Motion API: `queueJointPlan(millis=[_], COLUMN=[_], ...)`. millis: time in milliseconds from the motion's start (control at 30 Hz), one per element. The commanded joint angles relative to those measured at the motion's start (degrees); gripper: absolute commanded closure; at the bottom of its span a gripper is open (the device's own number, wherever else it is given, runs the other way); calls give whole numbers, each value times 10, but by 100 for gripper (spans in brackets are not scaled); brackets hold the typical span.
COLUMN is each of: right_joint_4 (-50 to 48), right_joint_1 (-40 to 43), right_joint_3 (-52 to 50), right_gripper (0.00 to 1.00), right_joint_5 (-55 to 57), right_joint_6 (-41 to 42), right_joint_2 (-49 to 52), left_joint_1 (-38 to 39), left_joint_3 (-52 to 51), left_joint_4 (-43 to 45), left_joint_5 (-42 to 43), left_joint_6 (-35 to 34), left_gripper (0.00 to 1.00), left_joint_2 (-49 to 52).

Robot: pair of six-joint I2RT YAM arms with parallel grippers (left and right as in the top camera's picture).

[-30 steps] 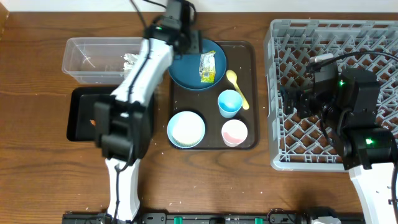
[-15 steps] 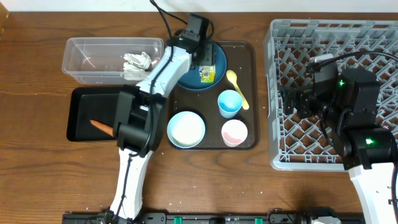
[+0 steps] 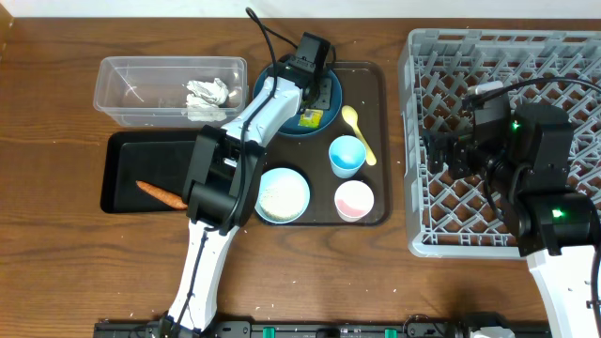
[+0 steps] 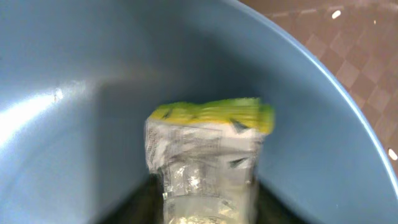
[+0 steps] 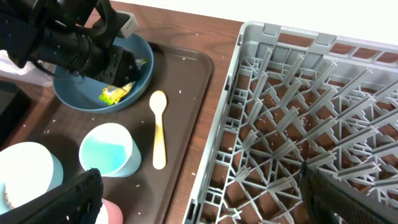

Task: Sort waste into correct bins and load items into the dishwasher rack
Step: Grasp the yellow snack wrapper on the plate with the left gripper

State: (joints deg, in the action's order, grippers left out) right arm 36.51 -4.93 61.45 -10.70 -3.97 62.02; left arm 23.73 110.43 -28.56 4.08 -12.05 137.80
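My left gripper [image 3: 308, 103] reaches into the large dark blue bowl [image 3: 329, 99]. In the left wrist view its jaws [image 4: 202, 211] are open on both sides of the green-yellow scrap [image 4: 205, 149], which lies in the bowl [image 4: 74, 74]. The scrap also shows from overhead [image 3: 311, 117]. My right gripper [image 3: 451, 155] is open and empty over the left edge of the grey dishwasher rack [image 3: 498, 47]. The pale yellow spoon [image 3: 358, 131], light blue cup [image 3: 346, 155], pink cup [image 3: 354, 199] and small white bowl [image 3: 281, 195] sit on the brown tray [image 3: 376, 94].
The clear tub [image 3: 122, 89] at the back left holds crumpled white tissue [image 3: 208, 92]. The black tray [image 3: 122, 160] in front of it holds the orange carrot piece [image 3: 161, 194]. White specks lie scattered on the brown tray.
My left arm has swung right from the clear tub, uncovering the tissue and carrot, and lowered its gripper into the blue bowl over the scrap. The right arm has not moved.
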Motion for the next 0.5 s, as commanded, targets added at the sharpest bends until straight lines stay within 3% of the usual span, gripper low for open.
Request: queueJointPlan(millis=[0,67,133,467], right_joint_4=[1,2,2,2], right_joint_1=[4,4,4,4], right_joint_3=[10,10,10,10], right_gripper=[1,1,1,1], right_joint_5=[-3,-3,-3,-3], right_joint_6=[7,7,7,7], right_joint_2=[-1,-1,-1,-1], left_joint_1=[-2,-3,-6,-42], left_joint_3=[8,8,8,9], left_joint_4=[-7,-9,-12,-74], left_joint_5=[-8,-9,-9,-19], left_joint_6=[14,16,15,7], left_gripper=[75,87,92,94], left_joint_2=[8,7,2,-138])
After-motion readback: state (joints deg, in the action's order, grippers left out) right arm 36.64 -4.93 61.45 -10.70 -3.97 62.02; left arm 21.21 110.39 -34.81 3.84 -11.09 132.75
